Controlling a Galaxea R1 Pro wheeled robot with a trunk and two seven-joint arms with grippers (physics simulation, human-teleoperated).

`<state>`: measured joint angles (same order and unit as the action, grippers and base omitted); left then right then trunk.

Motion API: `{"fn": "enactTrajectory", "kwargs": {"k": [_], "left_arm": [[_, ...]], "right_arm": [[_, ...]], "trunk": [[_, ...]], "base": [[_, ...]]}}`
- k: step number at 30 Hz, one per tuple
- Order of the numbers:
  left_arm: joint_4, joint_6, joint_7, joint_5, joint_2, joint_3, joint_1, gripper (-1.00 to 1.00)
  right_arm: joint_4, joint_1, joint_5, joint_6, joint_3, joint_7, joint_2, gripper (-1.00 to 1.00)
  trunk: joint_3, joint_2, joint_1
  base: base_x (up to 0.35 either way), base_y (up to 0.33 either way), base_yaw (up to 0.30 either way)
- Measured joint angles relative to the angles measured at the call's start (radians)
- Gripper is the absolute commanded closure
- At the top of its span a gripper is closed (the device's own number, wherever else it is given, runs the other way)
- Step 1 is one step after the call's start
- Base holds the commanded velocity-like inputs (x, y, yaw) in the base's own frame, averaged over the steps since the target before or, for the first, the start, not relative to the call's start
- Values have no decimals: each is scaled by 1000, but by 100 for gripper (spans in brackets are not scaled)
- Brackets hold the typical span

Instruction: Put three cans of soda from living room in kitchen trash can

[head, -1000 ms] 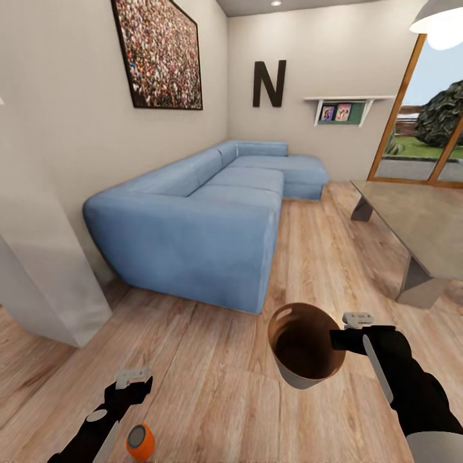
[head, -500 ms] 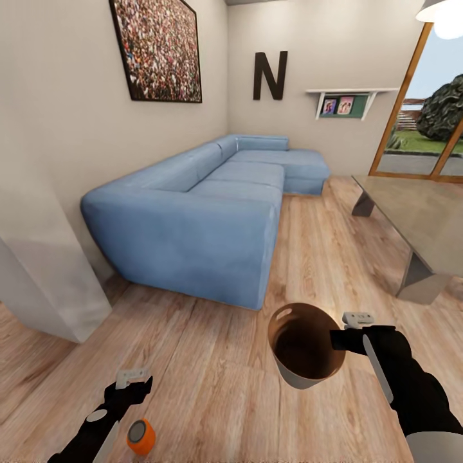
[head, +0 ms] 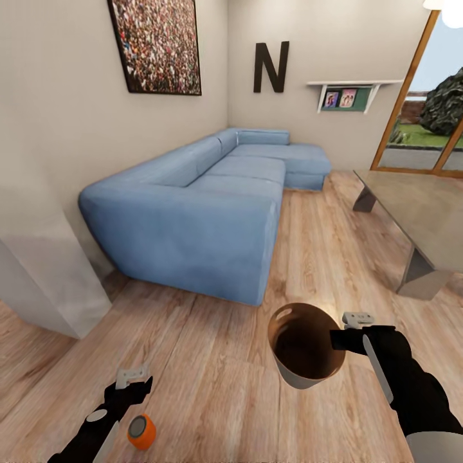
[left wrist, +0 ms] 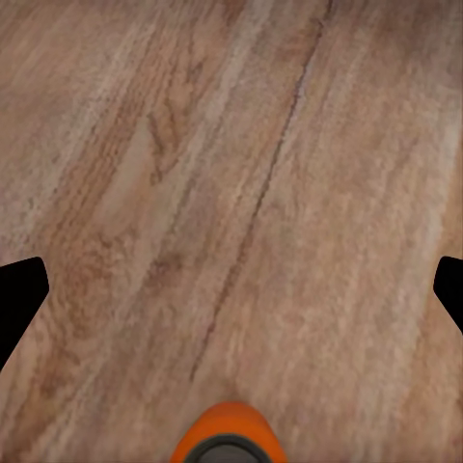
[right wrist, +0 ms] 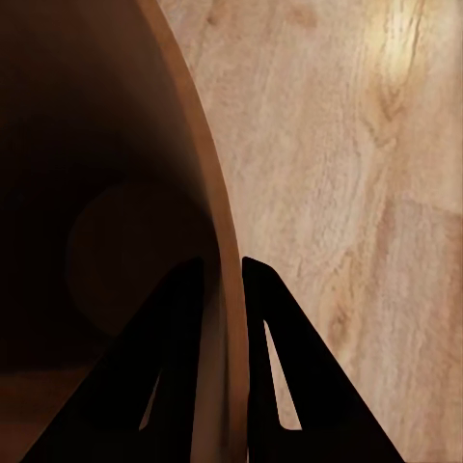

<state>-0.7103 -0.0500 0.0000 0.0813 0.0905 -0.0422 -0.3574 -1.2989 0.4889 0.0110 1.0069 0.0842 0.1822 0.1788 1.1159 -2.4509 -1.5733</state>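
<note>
An orange can of soda (head: 141, 431) with a silvery top stands on the wood floor at the lower left of the head view, just below my left gripper (head: 135, 381). That gripper is open, and in its wrist view the can (left wrist: 229, 436) shows between and short of the spread fingertips. My right gripper (head: 341, 335) is shut on the rim of the tash can (head: 302, 344) and holds it above the floor. The bin is pale outside and glossy brown inside. The right wrist view shows the fingers (right wrist: 183, 299) pinching the bin wall (right wrist: 207, 193). No can shows inside the bin.
A blue corner sofa (head: 193, 218) fills the left-middle of the living room. A grey low table (head: 424, 218) stands at the right, before wood-framed glass doors (head: 431, 109). A pale wall corner (head: 45, 276) juts out at the left. Wood floor (head: 212, 360) lies ahead.
The whole picture has shifted slightly, so the camera moved. The orange can sits a little higher in view, closer to the left gripper. Both arms keep their pose.
</note>
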Motion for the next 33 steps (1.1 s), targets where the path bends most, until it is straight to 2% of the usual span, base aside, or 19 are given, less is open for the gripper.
{"fn": "enactTrajectory", "kwargs": {"k": [33], "left_arm": [[0,1,0,0,1,-1,0,-100]], "right_arm": [[0,0,1,0,0,0,-1,100]], "trunk": [[53,0,0]], "base": [[0,0,0]]}}
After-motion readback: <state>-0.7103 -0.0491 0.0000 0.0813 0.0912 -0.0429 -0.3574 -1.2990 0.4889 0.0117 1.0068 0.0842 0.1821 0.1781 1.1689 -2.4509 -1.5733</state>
